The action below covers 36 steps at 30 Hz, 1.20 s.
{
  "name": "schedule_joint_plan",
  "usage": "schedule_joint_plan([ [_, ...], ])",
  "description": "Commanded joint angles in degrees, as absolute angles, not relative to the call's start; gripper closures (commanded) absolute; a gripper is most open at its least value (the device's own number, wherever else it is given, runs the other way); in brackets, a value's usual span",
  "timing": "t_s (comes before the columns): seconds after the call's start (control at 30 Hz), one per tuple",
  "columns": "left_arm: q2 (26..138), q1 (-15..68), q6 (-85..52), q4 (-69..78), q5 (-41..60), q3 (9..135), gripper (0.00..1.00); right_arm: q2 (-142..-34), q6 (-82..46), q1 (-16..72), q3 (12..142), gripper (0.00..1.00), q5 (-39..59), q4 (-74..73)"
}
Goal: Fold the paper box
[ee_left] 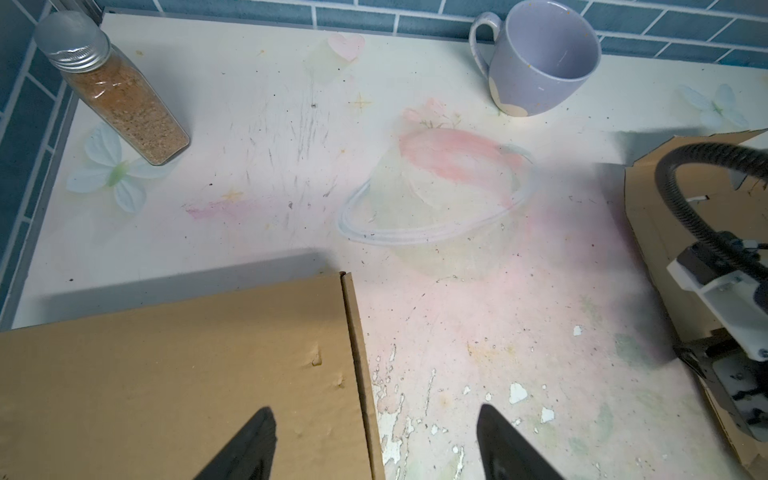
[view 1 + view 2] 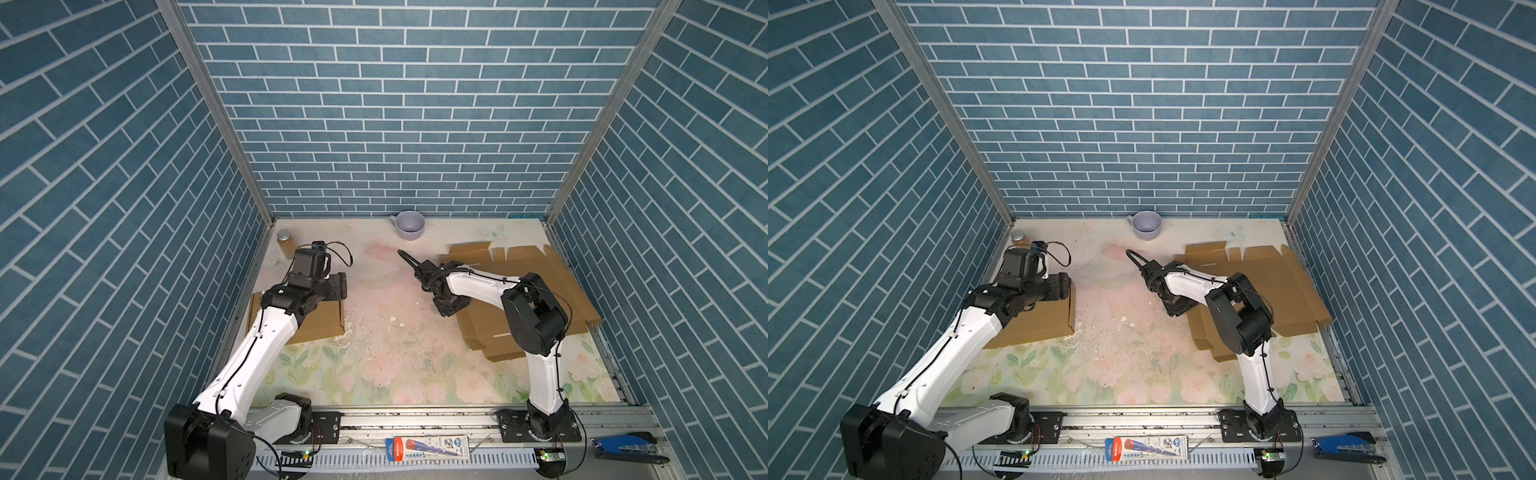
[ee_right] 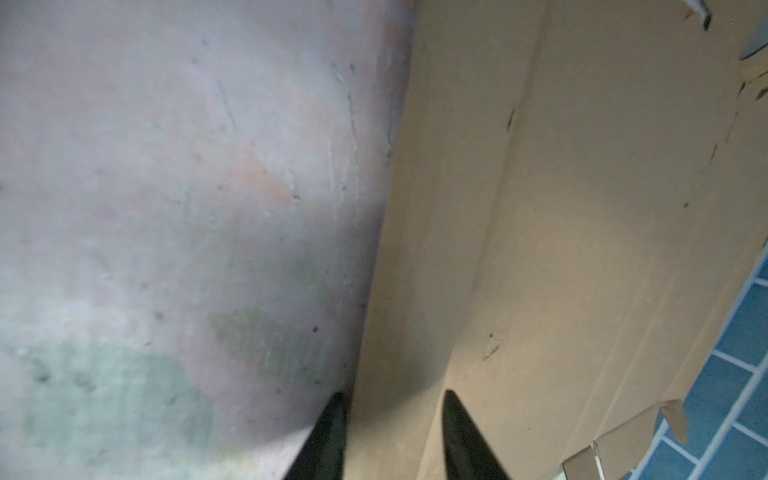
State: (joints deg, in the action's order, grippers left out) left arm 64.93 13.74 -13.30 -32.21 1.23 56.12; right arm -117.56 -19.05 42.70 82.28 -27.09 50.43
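Two brown cardboard pieces lie on the floral table. A folded, closed paper box [image 2: 318, 328] [image 2: 1038, 328] [image 1: 166, 374] sits at the left, partly under the left arm. My left gripper [image 2: 334, 286] [image 1: 376, 415] hovers open over its right edge, with one fingertip [image 1: 266, 419] above the lid and the other above bare table. A flat, unfolded box sheet [image 2: 536, 270] [image 2: 1275, 270] [image 3: 582, 208] lies at the right. My right gripper [image 2: 446, 309] [image 3: 394, 395] points down at its left edge strip. Its jaws are narrowed but apart, straddling that strip, with nothing clamped.
A lilac mug [image 2: 409, 225] [image 1: 540, 62] stands at the back wall and a spice bottle [image 2: 285, 244] [image 1: 116, 91] in the back left corner. Brick-pattern walls close three sides. A blue stapler [image 2: 627, 451] and a packaged tool [image 2: 428, 448] lie on the front rail.
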Motion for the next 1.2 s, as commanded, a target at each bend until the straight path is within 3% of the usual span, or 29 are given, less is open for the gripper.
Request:
schedule_joint_plan([
  [0.0,64.0,13.4,-14.0,-32.2,3.0,58.1,0.24,-117.7,-20.0,43.5,82.5,0.73,-32.0,52.8],
  [0.3,63.1,13.3,-14.1,-33.1,3.9,58.4,0.27,-115.3,-19.5,44.7,82.3,1.00,-40.2,54.2],
  [0.6,62.2,9.4,-14.7,-34.1,7.5,59.9,0.30,-109.6,-11.6,49.3,78.7,1.00,-43.0,51.9],
  [0.83,63.0,7.8,-14.3,-33.8,9.2,61.1,0.31,-104.2,-10.0,59.5,74.0,1.00,-34.6,48.7],
  [0.93,63.9,7.7,-14.5,-32.9,10.8,60.7,0.31,-103.7,-15.0,58.6,74.9,1.00,-27.9,51.8],
  [0.97,64.3,7.8,-14.6,-32.7,11.3,60.7,0.31,-103.3,-17.7,57.2,75.4,0.98,-25.5,53.0],
  [1.07,65.1,8.0,-15.7,-31.9,13.5,59.8,0.31,-101.2,-22.9,53.4,75.5,0.69,-22.8,56.8],
  [1.17,65.2,9.1,-16.5,-30.6,14.3,58.1,0.31,-99.3,-25.0,49.7,74.3,0.52,-19.7,57.9],
])
